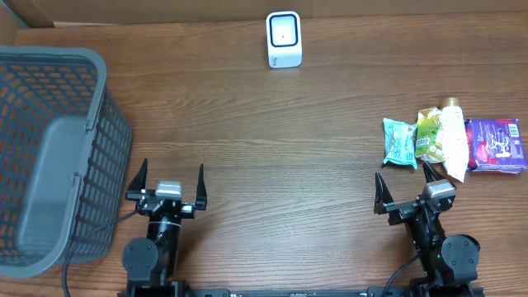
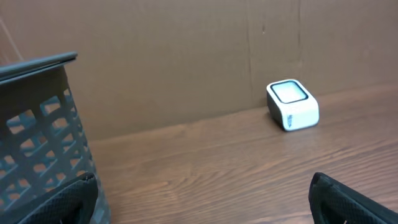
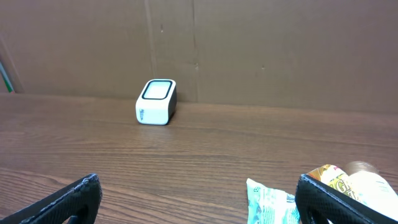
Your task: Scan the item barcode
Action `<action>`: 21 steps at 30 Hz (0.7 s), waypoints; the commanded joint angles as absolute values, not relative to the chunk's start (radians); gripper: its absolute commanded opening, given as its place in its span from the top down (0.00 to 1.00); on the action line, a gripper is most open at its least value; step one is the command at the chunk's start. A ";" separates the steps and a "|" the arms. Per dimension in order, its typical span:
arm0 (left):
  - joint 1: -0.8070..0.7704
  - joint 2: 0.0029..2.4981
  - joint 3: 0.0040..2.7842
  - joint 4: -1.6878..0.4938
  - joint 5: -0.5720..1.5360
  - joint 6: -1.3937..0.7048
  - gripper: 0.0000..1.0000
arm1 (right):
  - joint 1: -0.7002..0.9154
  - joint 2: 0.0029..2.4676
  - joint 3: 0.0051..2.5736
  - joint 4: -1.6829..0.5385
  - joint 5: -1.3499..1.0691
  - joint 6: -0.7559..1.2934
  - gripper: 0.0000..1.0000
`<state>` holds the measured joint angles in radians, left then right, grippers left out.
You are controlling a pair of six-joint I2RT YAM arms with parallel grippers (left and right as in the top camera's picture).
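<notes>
Left hand (image 1: 172, 167), right hand (image 1: 404, 172): wide open, empty.
Teal pouch (image 1: 401, 142): prob. light, soft, crinkly; pinch sealed edge.

basket (image 1: 107, 142) left, scanner (image 1: 284, 39) behind, packets (image 1: 450, 142) right

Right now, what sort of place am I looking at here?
Most likely a mock shop checkout on a wooden table: a small white barcode scanner at the far edge, a grey shopping basket on the left, and a cluster of packaged snacks on the right.
</notes>
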<state>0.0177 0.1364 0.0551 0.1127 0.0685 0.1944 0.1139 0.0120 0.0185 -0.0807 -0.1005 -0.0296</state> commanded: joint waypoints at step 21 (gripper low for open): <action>0.024 0.004 0.005 -0.074 0.068 0.239 0.00 | 0.120 0.003 0.008 -0.076 -0.103 -0.026 0.00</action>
